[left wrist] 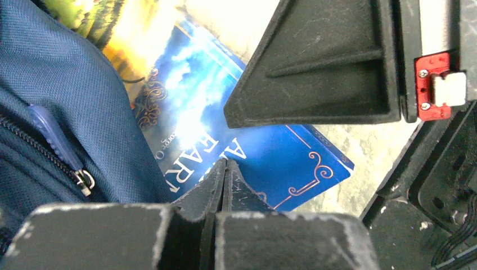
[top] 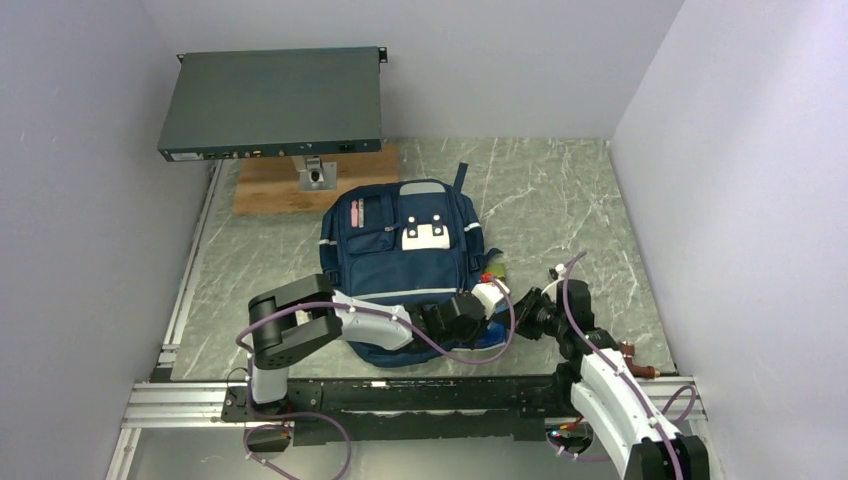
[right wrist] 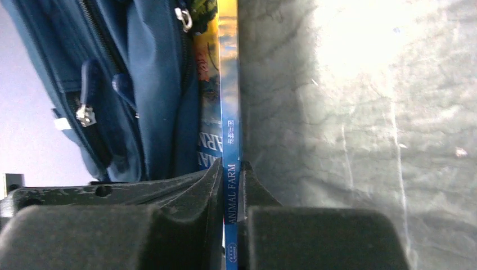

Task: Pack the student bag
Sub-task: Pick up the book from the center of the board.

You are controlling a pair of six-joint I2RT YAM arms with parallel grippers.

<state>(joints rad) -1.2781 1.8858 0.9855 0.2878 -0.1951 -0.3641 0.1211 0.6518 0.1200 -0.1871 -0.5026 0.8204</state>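
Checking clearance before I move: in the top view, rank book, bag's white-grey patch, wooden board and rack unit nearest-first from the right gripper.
1. Animal Farm book: held in the right gripper.
2. White-grey patch: back-left, on the student bag.
3. Wooden board: rear left.
4. Rack unit: raised over the board, farthest.

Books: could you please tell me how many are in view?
1: the blue book at the student bag's edge, its spine pinched by the right gripper. Others may hide inside.
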